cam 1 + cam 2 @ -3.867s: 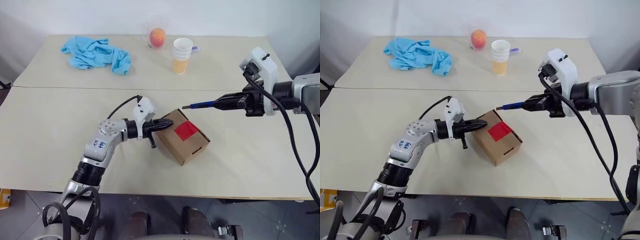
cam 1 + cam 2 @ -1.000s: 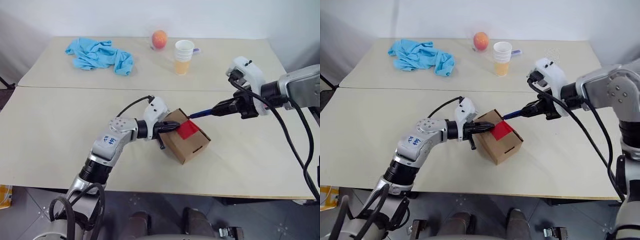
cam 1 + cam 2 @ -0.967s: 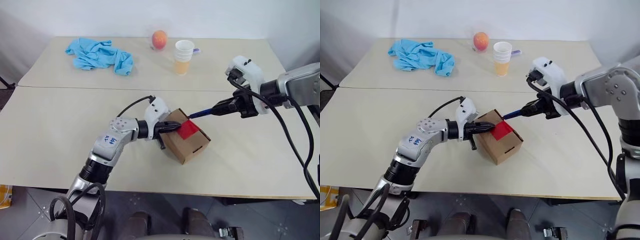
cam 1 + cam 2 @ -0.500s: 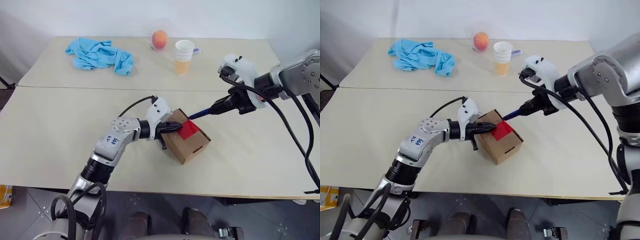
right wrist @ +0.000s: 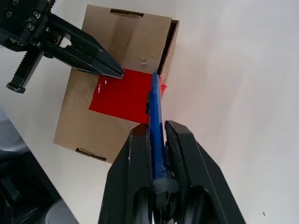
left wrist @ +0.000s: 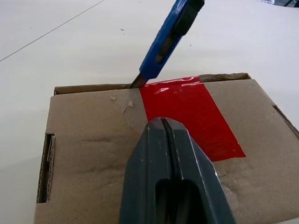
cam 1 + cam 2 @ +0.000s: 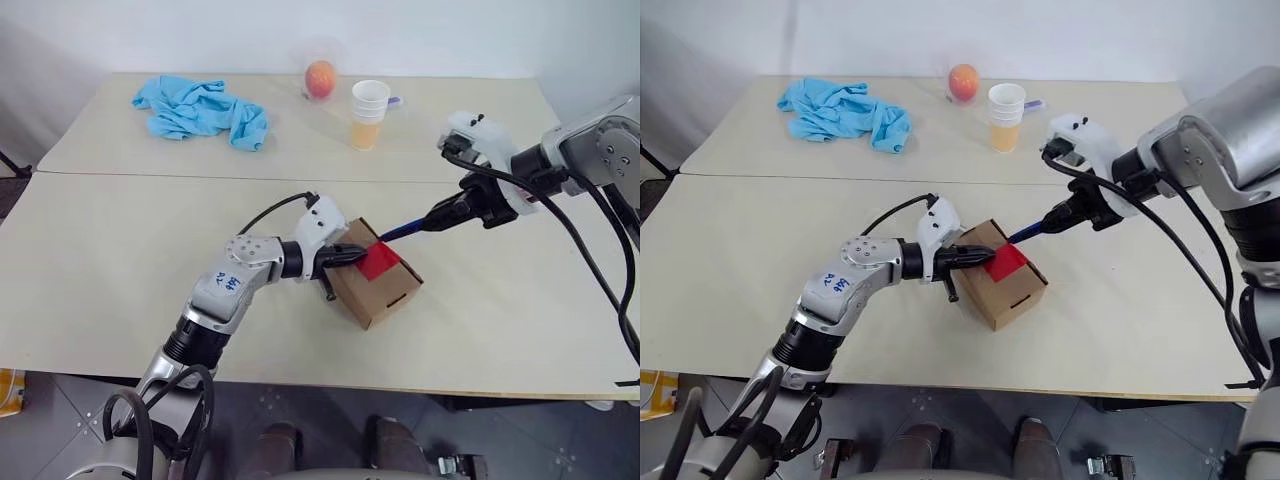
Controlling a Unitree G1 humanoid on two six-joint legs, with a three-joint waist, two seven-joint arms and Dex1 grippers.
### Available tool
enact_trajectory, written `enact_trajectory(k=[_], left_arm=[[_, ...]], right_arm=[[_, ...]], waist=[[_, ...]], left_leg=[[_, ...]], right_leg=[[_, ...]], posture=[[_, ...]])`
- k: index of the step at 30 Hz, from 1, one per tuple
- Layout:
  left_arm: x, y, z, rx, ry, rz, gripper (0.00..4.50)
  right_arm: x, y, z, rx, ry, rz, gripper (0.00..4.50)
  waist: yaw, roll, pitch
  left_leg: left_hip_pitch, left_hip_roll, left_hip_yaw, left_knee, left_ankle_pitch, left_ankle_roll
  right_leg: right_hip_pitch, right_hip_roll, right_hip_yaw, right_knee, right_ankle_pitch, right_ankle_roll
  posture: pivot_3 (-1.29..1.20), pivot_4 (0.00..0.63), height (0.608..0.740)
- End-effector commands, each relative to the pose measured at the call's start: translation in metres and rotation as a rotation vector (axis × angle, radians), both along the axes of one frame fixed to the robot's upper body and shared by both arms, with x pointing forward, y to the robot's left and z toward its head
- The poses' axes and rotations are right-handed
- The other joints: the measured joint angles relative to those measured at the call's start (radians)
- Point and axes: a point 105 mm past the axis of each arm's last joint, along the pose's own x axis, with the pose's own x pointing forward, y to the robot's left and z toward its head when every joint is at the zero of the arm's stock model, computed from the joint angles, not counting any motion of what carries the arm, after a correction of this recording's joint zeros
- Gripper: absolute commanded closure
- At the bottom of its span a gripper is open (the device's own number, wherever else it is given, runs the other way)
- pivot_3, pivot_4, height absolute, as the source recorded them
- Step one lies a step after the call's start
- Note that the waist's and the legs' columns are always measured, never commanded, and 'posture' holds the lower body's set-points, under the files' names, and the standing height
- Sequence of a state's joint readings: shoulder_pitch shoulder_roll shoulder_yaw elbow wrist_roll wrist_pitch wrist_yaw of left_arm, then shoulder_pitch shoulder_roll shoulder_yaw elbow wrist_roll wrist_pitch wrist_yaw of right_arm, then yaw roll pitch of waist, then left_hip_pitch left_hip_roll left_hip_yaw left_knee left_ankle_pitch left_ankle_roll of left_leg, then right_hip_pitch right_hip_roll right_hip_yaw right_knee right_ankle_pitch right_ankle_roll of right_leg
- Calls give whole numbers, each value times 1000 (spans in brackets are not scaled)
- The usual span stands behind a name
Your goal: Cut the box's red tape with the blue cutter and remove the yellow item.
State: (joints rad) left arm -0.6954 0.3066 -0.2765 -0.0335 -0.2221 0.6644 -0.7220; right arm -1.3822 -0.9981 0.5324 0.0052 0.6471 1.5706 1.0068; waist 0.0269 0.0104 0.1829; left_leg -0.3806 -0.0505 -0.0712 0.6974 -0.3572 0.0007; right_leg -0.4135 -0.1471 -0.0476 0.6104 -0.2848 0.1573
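box [image 7: 375, 283]: brown cardboard carton, near the middle of the front table [image 7: 100, 260], set at an angle to the table edge, slot in its side wall facing the near edge.
red tape [image 6: 189, 112]: bright patch on the box top, reaching the top's far edge.
blue cutter [image 5: 155, 122]: clenched between the right gripper [image 5: 157, 135] fingers; its tip sits at the far edge of the box top, at the corner of the tape.
left gripper [image 6: 164, 128]: fingers pressed together, nothing between them, tips resting on the box top at the tape's edge.
light-blue cloth [image 7: 200, 108]: crumpled, far table, to the left.
orange-red fruit [image 7: 319, 77]: far table, beside the paper cup [image 7: 368, 113], which is white over orange.
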Motion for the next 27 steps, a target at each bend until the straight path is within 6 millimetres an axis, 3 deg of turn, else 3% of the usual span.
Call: enact_trajectory(k=[1, 7, 18, 27], left_arm=[[-4, 2, -36, 92, 117, 16, 4500], [-4, 2, -38, 99, 123, 16, 4500], [-7, -3, -40, 105, 130, -9, 4500], [-8, -5, -43, 102, 136, -9, 4500]], right_arm=[[-11, 3, 5, -1, 21, 45, 4333], [-13, 2, 5, -5, 39, 37, 4333], [2, 15, 14, 30, 89, -5, 4333], [6, 26, 5, -26, 130, 2, 4333]], waist=[[1, 0, 0], [1, 0, 0], [-3, 0, 0], [-3, 0, 0]], left_leg=[[0, 0, 0, 0, 0, 0], [0, -1, 0, 0, 0, 0], [1, -1, 0, 0, 0, 0], [1, -1, 0, 0, 0, 0]], right_leg=[[0, 0, 0, 0, 0, 0], [0, -1, 0, 0, 0, 0], [0, -1, 0, 1, 0, 0], [0, -1, 0, 1, 0, 0]], posture=[[0, 150, 740], [0, 150, 740], [0, 150, 740], [0, 150, 740]])
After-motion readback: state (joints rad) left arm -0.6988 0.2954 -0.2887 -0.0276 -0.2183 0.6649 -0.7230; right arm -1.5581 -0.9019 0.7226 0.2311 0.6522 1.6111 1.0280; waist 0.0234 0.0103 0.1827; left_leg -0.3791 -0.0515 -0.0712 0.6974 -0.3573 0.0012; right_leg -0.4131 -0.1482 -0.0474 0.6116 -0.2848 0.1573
